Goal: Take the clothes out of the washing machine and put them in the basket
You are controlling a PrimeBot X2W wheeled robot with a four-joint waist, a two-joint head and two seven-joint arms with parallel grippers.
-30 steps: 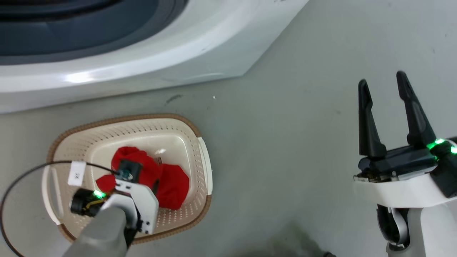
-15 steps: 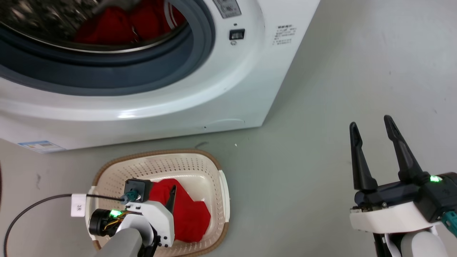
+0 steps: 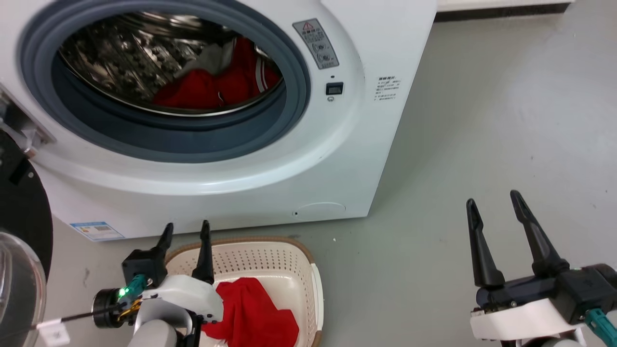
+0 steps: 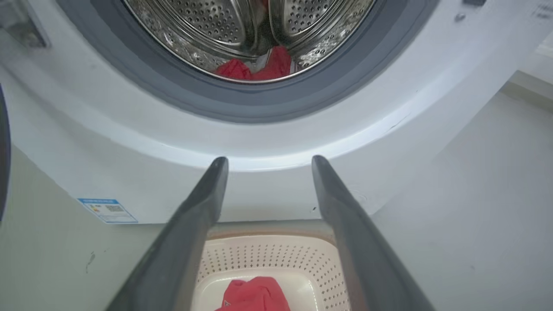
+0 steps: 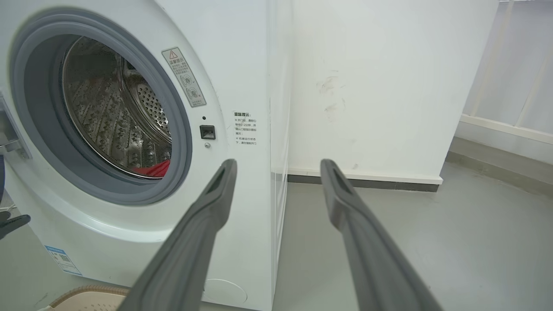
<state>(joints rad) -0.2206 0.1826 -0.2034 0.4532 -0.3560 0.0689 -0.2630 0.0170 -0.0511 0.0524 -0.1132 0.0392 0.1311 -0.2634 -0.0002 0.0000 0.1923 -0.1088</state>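
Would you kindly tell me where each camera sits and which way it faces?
Head view: on the head, facing forward and down at washer and basket; left gripper and right gripper show.
Left wrist view: on the left wrist, facing the washer over the basket; its fingers show.
Right wrist view: on the right wrist, facing washer and wall; its fingers show.
Shared: red clothes inside the washer.

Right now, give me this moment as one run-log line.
left tool: open, empty, at basket | right tool: open, empty | red garment: in basket | red clothes: in washing machine drum
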